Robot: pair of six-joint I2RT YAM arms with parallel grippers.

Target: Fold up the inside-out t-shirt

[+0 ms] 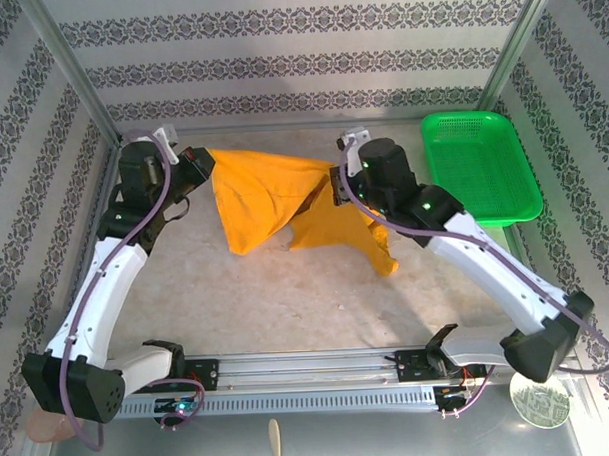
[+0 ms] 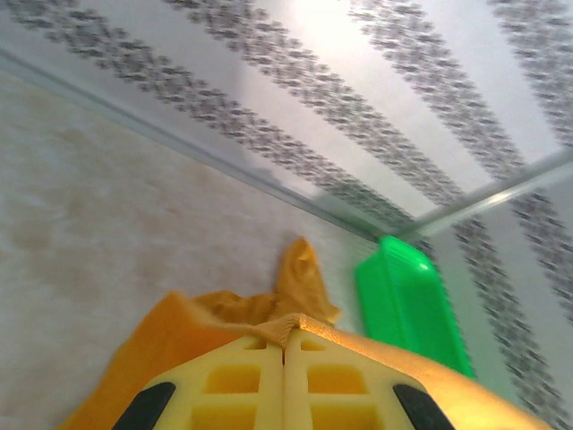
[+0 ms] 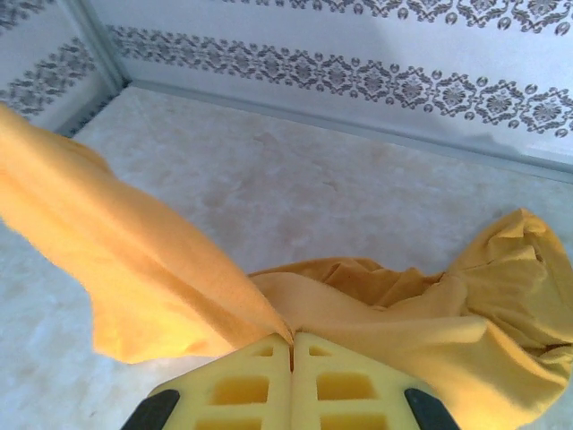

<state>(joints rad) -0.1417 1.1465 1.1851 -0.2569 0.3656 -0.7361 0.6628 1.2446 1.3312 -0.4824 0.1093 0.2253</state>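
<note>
Tool, left [image 1: 198, 164]: fingers pressed together, pinching an edge of the t-shirt [image 1: 268, 194]; in the left wrist view, orange cloth bunches at the closed tips.
Tool, right [image 1: 339, 187]: likewise pressed together, with a fold of the same cloth running out from between its tips in the right wrist view.

Location of garment: far half of the tabletop [image 1: 287, 299], strung between the two tools. The upper edge is lifted, the lower part sags in a crumpled point onto the surface, and one tail trails toward the right front. No print or label is visible.

Hazards, as judged:
- Slip: each hold looks like a narrow pinch at the fingertips; drawing the tools apart could tug the cloth free on one side.
- Bad fold: the cloth is bunched and twisted rather than flat; laying it down as it is would likely set creases and uneven halves.
- Snag: the trailing tail lies under the right arm and could be dragged or caught as that arm moves.
- Collision: the green basket [image 1: 480, 167] stands just beside the right tool.

Count:
- arms: two
- tools: two
- t-shirts: one
- baskets: one
</note>
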